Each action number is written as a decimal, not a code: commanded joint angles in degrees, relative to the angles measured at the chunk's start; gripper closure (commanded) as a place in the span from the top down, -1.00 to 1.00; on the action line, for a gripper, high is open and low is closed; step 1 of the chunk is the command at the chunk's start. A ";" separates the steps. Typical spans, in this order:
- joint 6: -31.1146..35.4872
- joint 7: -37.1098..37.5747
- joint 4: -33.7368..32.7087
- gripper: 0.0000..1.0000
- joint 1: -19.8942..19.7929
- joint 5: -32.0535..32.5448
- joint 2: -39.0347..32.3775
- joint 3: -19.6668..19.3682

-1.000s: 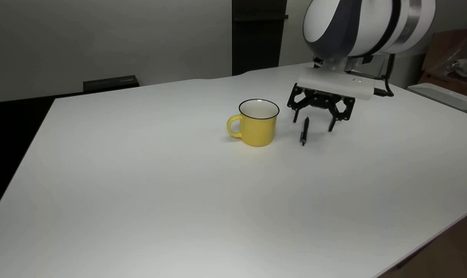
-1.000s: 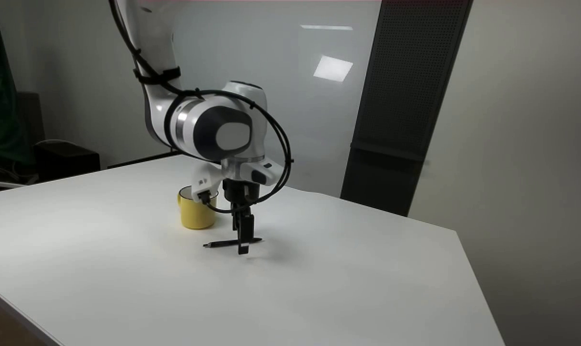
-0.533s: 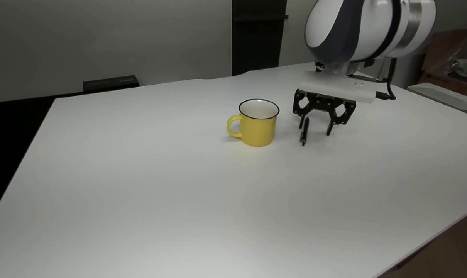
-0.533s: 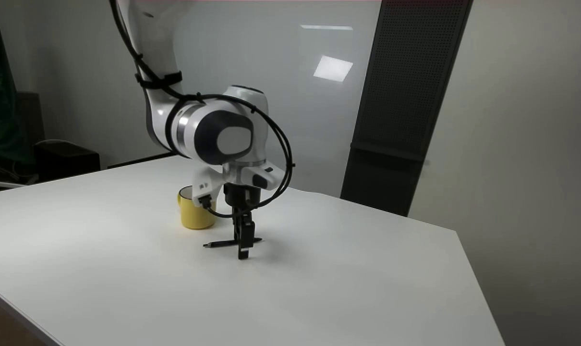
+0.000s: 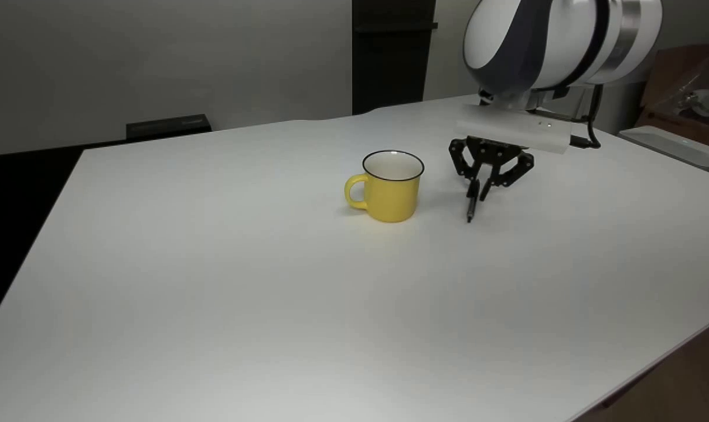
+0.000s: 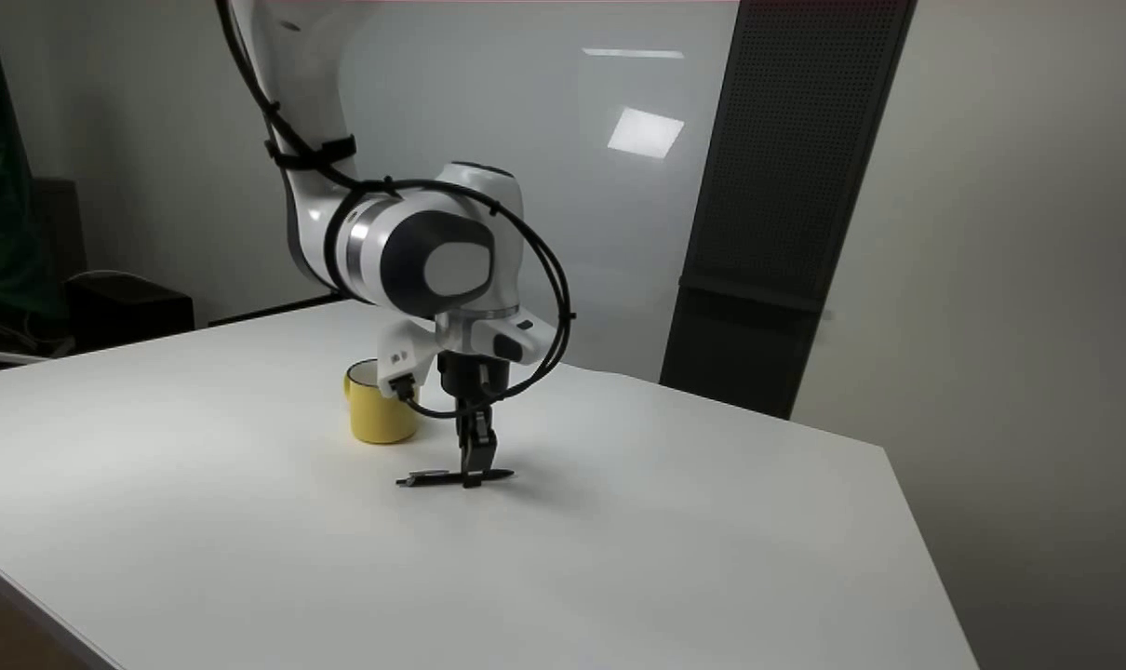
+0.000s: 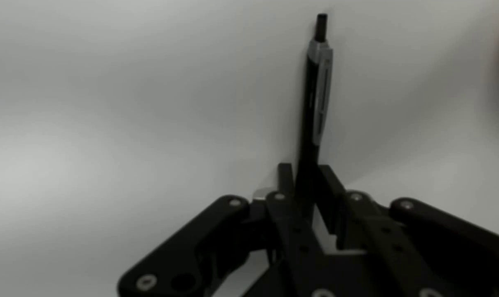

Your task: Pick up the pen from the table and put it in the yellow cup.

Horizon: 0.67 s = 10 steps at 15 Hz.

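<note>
The black pen point(image 5: 471, 208) lies on the white table point(image 5: 261, 281), its grey clip showing in the wrist view point(image 7: 323, 90). My gripper point(image 5: 477, 197) is down over it, pointing at the tabletop. Its fingers stand a narrow gap apart, with the pen point(image 6: 428, 479) between them. One finger point(image 7: 332, 181) appears to touch the pen; a thin slit remains beside the opposite finger point(image 7: 285, 175). The yellow cup point(image 5: 391, 199) stands upright close by, handle pointing away from the gripper. In an exterior view the wrist partly covers the cup point(image 6: 382, 417).
A cable point(image 6: 549, 270) loops out from the arm near the wrist. A dark box point(image 5: 168, 127) sits beyond the table's far edge, and a whiteboard point(image 6: 526, 140) stands behind. Along the right edge of the wrist view is a dark blur.
The gripper has come down to the pen and moved slightly sideways, and its fingers have drawn from wide apart to close together. The pen has shifted slightly away from the cup. The cup has stayed put.
</note>
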<state>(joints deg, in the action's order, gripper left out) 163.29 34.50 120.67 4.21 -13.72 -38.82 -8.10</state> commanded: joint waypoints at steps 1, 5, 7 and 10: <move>-0.46 -0.54 -0.70 -1.00 0.00 -0.92 -0.21 0.07; -4.45 0.14 0.07 -0.93 3.24 1.63 2.70 -1.78; -9.05 0.47 0.12 -0.93 6.22 4.61 4.97 -3.15; -17.40 1.46 -1.39 -0.93 9.96 10.69 8.39 -4.11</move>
<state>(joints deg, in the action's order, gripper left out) 153.41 34.40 120.22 10.58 -7.76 -34.65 -10.59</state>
